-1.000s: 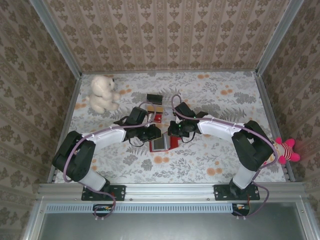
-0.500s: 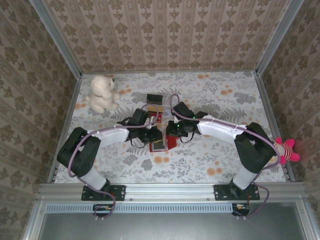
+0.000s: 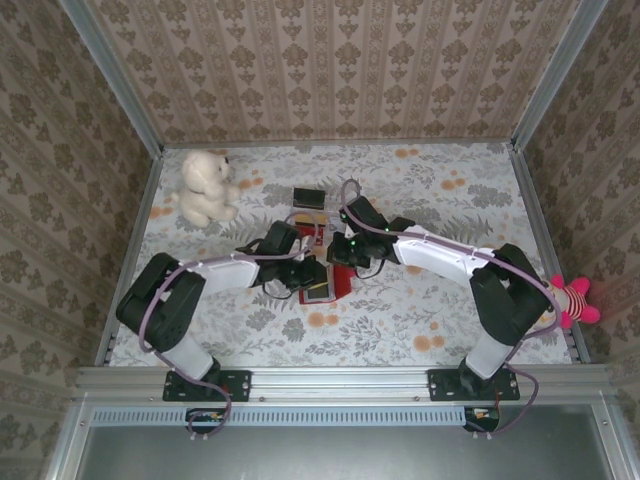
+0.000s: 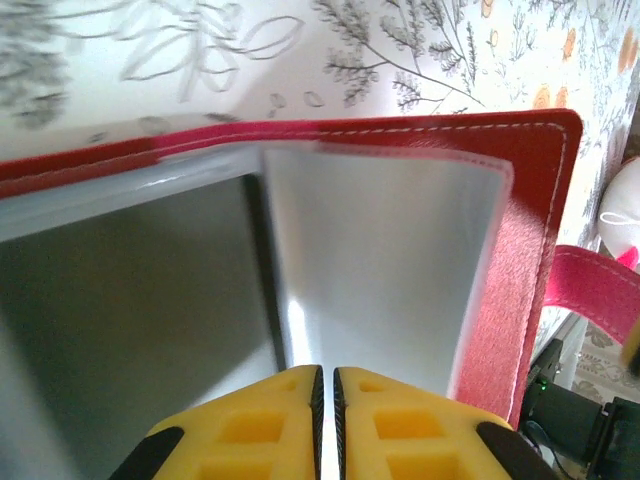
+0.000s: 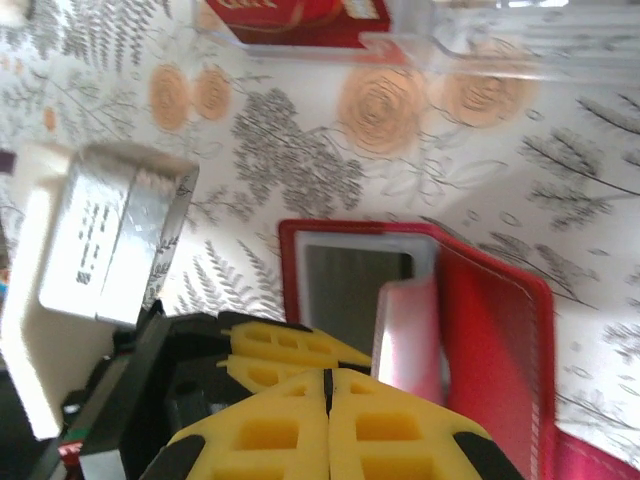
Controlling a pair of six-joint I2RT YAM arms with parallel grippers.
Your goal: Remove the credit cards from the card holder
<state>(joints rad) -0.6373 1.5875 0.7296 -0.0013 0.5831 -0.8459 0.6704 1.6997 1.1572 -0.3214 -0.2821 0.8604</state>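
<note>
The red card holder (image 3: 335,291) lies open on the floral table between my two arms. One greyish clear sleeve (image 4: 385,250) stands up from its spine. My left gripper (image 4: 327,400) is slightly open at the lower edge of that sleeve; a thin pale strip shows between the yellow fingers. A dark grey credit card (image 4: 130,300) shows through the sleeve on the flat page (image 5: 355,285). My right gripper (image 5: 328,410) hovers just above the holder, shut with nothing in it, right beside the left gripper's fingers (image 5: 285,350). In the top view the right gripper (image 3: 338,254) is over the holder's far edge.
A clear plastic tray (image 5: 500,45) with a red printed packet (image 5: 300,20) lies just beyond the holder. A black block (image 3: 309,197) sits farther back. A white teddy bear (image 3: 205,187) stands at the back left. A pink doll (image 3: 572,298) lies against the right wall.
My right gripper has closed fully and drawn a little back and left over the holder's far edge. The left arm has crept slightly right, still at the sleeve.
</note>
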